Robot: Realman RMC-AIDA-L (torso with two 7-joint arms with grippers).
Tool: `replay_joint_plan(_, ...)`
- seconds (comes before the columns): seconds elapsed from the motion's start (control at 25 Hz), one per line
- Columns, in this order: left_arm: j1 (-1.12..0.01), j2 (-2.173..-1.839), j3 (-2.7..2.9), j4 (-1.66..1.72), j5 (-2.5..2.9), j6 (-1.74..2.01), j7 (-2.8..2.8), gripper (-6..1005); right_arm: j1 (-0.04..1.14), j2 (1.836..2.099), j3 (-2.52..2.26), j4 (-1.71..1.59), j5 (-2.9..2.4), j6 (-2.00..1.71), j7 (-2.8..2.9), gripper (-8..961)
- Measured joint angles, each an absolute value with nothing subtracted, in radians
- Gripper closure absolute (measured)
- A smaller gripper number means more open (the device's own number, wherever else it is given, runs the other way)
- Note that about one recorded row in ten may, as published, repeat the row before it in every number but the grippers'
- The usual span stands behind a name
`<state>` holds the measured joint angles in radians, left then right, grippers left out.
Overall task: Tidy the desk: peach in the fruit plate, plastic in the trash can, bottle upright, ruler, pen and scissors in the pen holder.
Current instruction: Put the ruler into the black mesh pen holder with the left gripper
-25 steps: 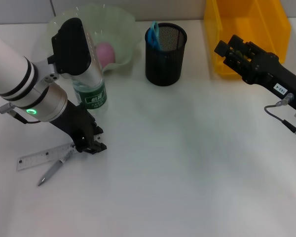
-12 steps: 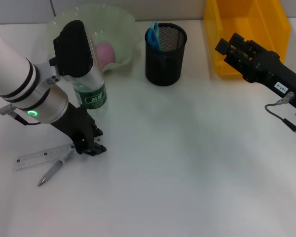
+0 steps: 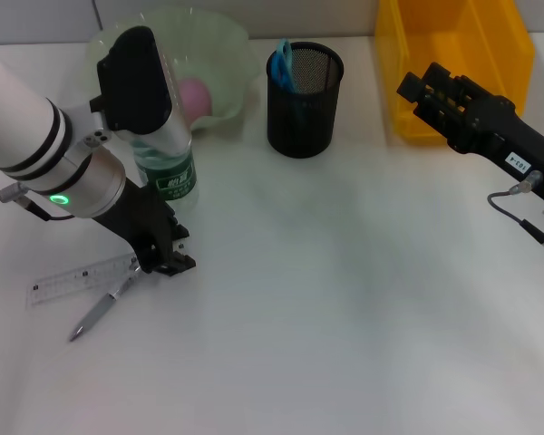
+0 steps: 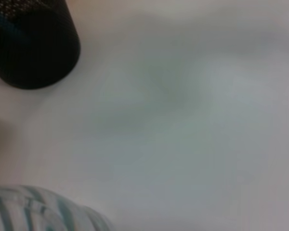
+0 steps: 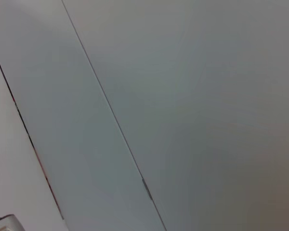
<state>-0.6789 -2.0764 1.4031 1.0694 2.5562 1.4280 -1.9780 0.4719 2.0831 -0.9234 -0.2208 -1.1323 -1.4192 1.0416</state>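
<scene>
The left gripper (image 3: 163,263) was pictured low beside the ruler (image 3: 82,279), which lay flat with its long axis running leftward from the fingertips, the pen (image 3: 102,308) just below. Its jaws were partly open. The right gripper (image 3: 417,89) was held well apart by the yellow bin (image 3: 453,54), its jaws also partly open.

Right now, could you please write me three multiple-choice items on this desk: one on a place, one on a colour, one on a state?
1. Where does the left gripper hang?
A. over the ruler's end
B. inside the pen holder
C. over the yellow bin

2. What colour is the scissors' handle?
A. red
B. blue
C. white

3. How is the water bottle?
A. lying flat
B. upright
C. in the fruit plate

Answers:
1 A, it sits low at the end of the ruler, beside the pen.
2 B, the blue scissors stick out of the black mesh pen holder.
3 B, the water bottle stands on the desk before the fruit plate holding the peach.
</scene>
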Motion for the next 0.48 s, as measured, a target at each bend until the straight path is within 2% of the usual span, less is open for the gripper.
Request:
replay_joint_plan(0.4, -0.657, -2.075, 1.398, 1.172, 2.548, 1.443, -2.017, 608, 0.465, 2.083, -0.923, -0.219, -1.132, -1.418, 1.042, 364)
replay_joint_plan(0.48, -0.631, -2.075, 1.399, 1.29, 2.53, 1.47, -2.043, 607, 0.465, 2.083, -0.923, -0.219, -1.132, -1.417, 1.042, 364)
